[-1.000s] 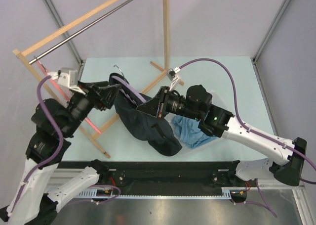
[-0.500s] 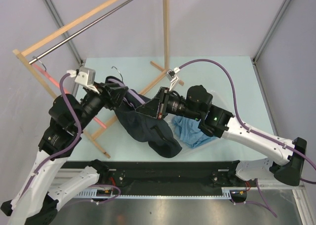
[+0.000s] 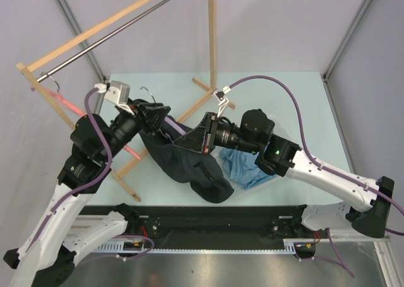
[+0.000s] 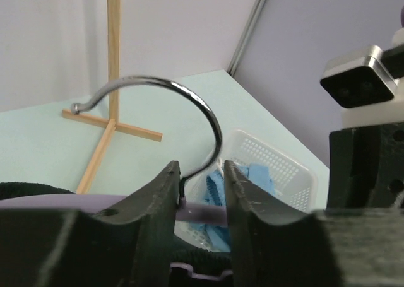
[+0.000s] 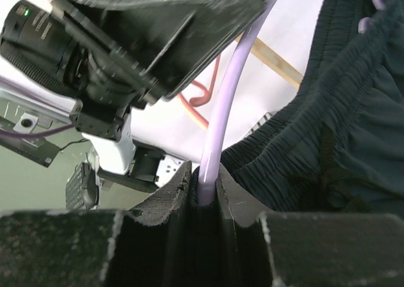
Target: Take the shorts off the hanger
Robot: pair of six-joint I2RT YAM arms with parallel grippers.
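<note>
Swung inward since before, the left gripper [image 4: 201,173] straddles the hook [image 4: 191,95], jaws slightly apart. The right gripper [image 5: 205,181] pinches the lavender hanger [image 5: 228,91] beside the dark shorts [image 5: 328,110].

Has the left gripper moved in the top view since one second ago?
Yes. The left gripper has shifted right in the top view, closer to the upright wooden post.
</note>
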